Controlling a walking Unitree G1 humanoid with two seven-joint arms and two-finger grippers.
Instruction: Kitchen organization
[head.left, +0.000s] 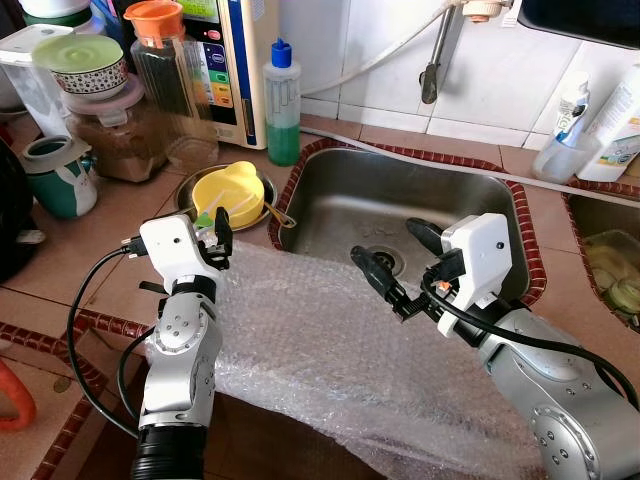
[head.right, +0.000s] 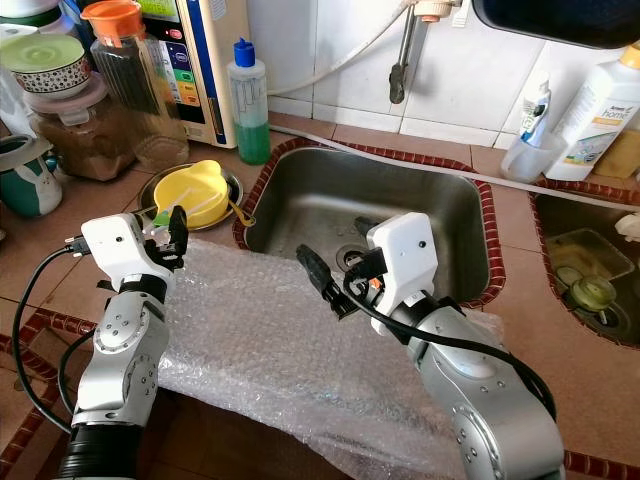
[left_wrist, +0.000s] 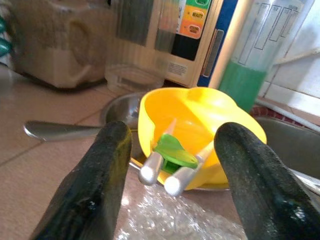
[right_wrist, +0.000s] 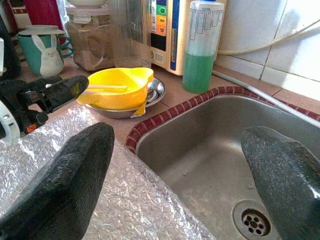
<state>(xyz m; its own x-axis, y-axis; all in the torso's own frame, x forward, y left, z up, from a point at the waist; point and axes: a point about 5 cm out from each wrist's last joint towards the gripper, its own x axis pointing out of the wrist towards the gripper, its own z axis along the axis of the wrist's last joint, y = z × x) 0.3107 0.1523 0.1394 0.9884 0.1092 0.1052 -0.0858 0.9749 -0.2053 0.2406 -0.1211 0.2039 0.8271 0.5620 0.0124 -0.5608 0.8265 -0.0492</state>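
A sheet of bubble wrap (head.left: 330, 350) lies over the counter's front and the near rim of the steel sink (head.left: 340, 200). My left gripper (head.left: 222, 235) is open at the sheet's far left corner. It faces a yellow bowl (head.left: 232, 190) resting in a steel dish (head.left: 190, 190). Between its fingers in the left wrist view, a pair of chopsticks joined by a green piece leans against the yellow bowl (left_wrist: 200, 120). My right gripper (head.left: 392, 247) is open and empty, hovering over the sink's front edge just above the wrap.
Behind the dish stand a green soap bottle (head.left: 283, 100), a tall plastic pitcher (head.left: 165, 70), jars and a teal mug (head.left: 58, 175). A faucet (head.left: 432, 70) hangs over the sink. A second basin (head.left: 610, 260) and white bottles (head.left: 615, 130) are at the right.
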